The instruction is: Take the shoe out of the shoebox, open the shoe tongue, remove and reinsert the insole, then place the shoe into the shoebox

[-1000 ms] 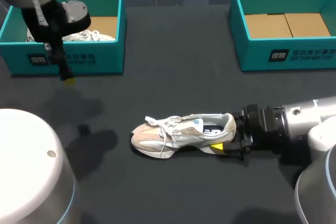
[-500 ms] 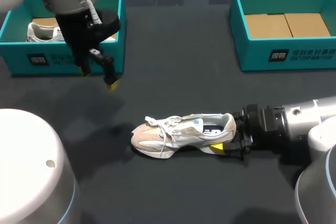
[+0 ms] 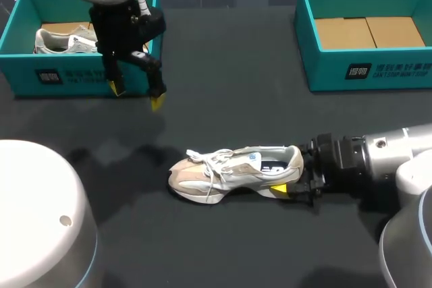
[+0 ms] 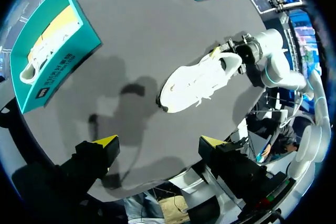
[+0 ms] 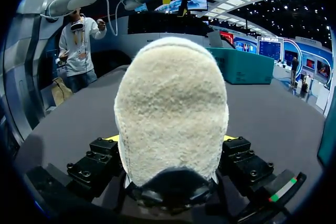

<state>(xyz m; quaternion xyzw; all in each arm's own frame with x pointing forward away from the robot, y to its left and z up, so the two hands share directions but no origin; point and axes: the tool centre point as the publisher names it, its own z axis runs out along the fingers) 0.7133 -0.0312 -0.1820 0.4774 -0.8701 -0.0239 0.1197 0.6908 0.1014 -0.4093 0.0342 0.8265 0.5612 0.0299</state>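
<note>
Right end effector (image 3: 295, 179), clenched on the heel of the shoe (image 3: 229, 170): in my right wrist view the fuzzy heel collar fills the space between both fingers, and I judge it a firm two-sided hold. The shoe stands sole-down on the worktop (image 3: 229, 106), near its middle, with the toe pointing toward my left side and the heel toward the right arm.

Left end effector (image 3: 136, 96), released and carrying nothing: it hangs above the worktop just in front of the left shoebox (image 3: 88, 75), well apart from the shoe. From its wrist view the shoe lies ahead of the spread fingers, toe nearest.

Progress, as I read it: the shoe is out of a box, so the first step is done. The laces look drawn across the tongue and an insole seems to sit inside, so opening the tongue, pulling and refitting the insole, and boxing the shoe are all left.

Right shoebox (image 3: 368, 72) shows only its bare cardboard floor. The left shoebox holds a second shoe (image 3: 64, 40). I cannot tell which box this shoe belongs to.
</note>
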